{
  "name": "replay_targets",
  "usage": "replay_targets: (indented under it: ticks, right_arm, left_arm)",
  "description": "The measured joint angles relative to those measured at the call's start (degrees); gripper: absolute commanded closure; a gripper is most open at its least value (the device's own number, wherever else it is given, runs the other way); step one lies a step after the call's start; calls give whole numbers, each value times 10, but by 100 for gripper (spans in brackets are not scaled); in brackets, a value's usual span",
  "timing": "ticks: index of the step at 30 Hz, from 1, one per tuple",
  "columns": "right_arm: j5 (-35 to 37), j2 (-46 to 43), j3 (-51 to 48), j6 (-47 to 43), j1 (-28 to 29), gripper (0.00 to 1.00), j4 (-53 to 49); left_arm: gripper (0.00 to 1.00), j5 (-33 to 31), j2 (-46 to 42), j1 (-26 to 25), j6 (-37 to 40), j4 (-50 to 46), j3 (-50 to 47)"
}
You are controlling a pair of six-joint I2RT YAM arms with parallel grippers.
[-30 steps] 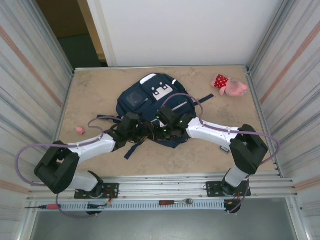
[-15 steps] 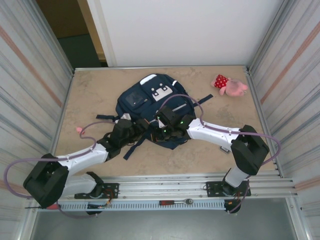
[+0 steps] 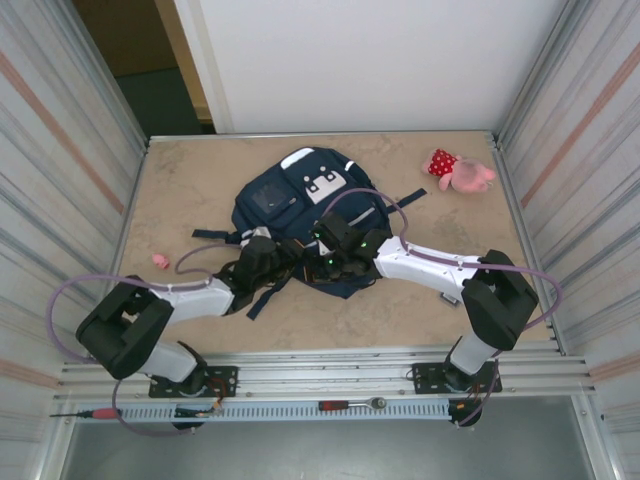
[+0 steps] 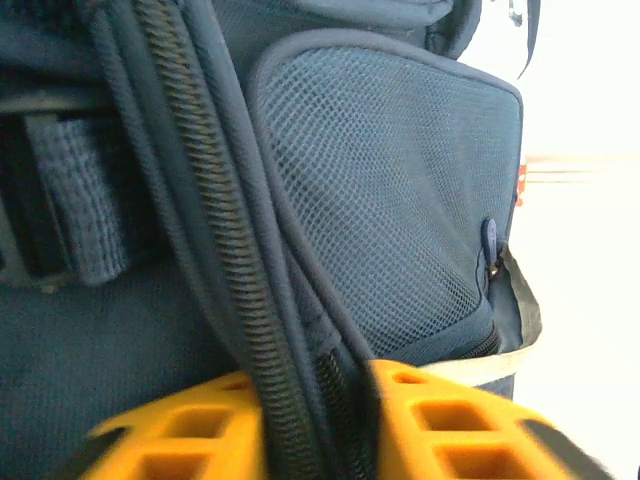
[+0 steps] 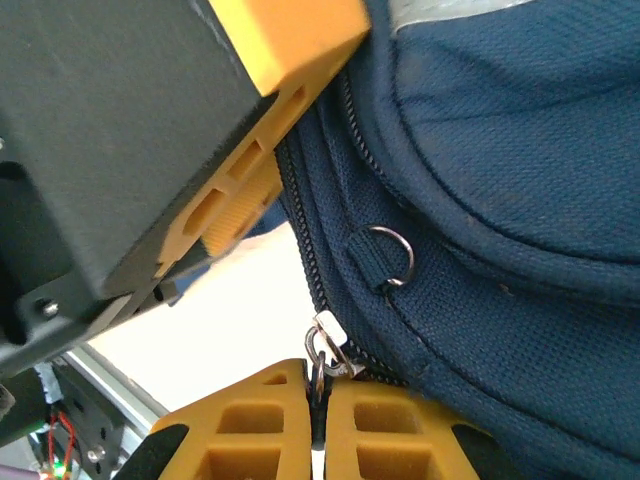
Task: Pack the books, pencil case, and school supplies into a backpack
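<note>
Backpack: navy, lying flat in the middle of the bench, white patches facing up, its near edge toward the arm bases.
Right gripper: at the backpack's near edge; jaws pressed together on the small metal zipper pull.
Left gripper: just left of the right one along that same edge; jaws pinching a fold of backpack cloth that carries the zipper coil, beside the backpack's mesh side pocket.
Key relation: from the right jaws the zipper track runs up along the backpack's rim, toward the left gripper's pinch.
Step, judged: working the main zipper, with the left arm bracing the cloth and the right arm on the pull. Whether it is opening or closing I cannot tell.
Next move needs: a draw along the track's long axis, not across it.
Risk: the thin pull slipping from the jaws.
Pink plush toy: well apart, at the backpack's far right.
</note>
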Motion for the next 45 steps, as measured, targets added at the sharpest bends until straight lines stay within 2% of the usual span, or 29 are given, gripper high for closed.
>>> replay_targets:
  ticks: [1, 2, 6, 13, 17, 18, 20, 26, 30, 32, 34, 38, 41, 45]
  right_arm:
    - [1, -2, 0, 0, -3, 100, -5]
    - [0, -6, 0, -1, -6, 100, -9]
    - [-16, -28, 0, -24, -32, 100, -49]
    - [-31, -74, -2, -88, -103, 100, -134]
    - [-38, -76, -2, -114, -124, 100, -153]
    - [-42, -76, -2, -121, -125, 100, -153]
    - [-50, -74, -2, -126, -121, 100, -151]
    - [-60, -57, -2, -100, -53, 100, -99]
    - [-48, -31, -2, -62, -2, 100, -43]
    - [-48, -18, 4, -49, 12, 100, -31]
    - [-49, -4, 16, -43, 21, 100, -27]
    - [-51, 14, 38, -40, 26, 100, -25]
    - [-57, 24, 50, -40, 26, 100, -25]
    - [-60, 32, 55, -40, 26, 100, -26]
  left_arm:
    - [98, 1, -1, 1, -2, -5, 1]
    - [100, 4, -4, 2, -3, -16, 3]
    - [100, 38, -40, 28, 17, -81, 15]
    - [100, 123, -129, 130, 115, -233, 19]
    - [100, 165, -151, 176, 175, -306, 32]
    - [97, 175, -154, 188, 190, -324, 38]
    - [92, 192, -158, 210, 216, -354, 50]
    - [91, 209, -130, 268, 281, -428, 111]
    - [76, 207, -71, 294, 312, -453, 167]
    - [67, 202, -52, 300, 319, -452, 187]
    - [64, 202, -46, 301, 321, -451, 199]
    - [54, 198, -84, 288, 311, -465, 195]
    - [49, 184, -168, 248, 283, -483, 162]
    - [49, 168, -266, 177, 222, -495, 106]
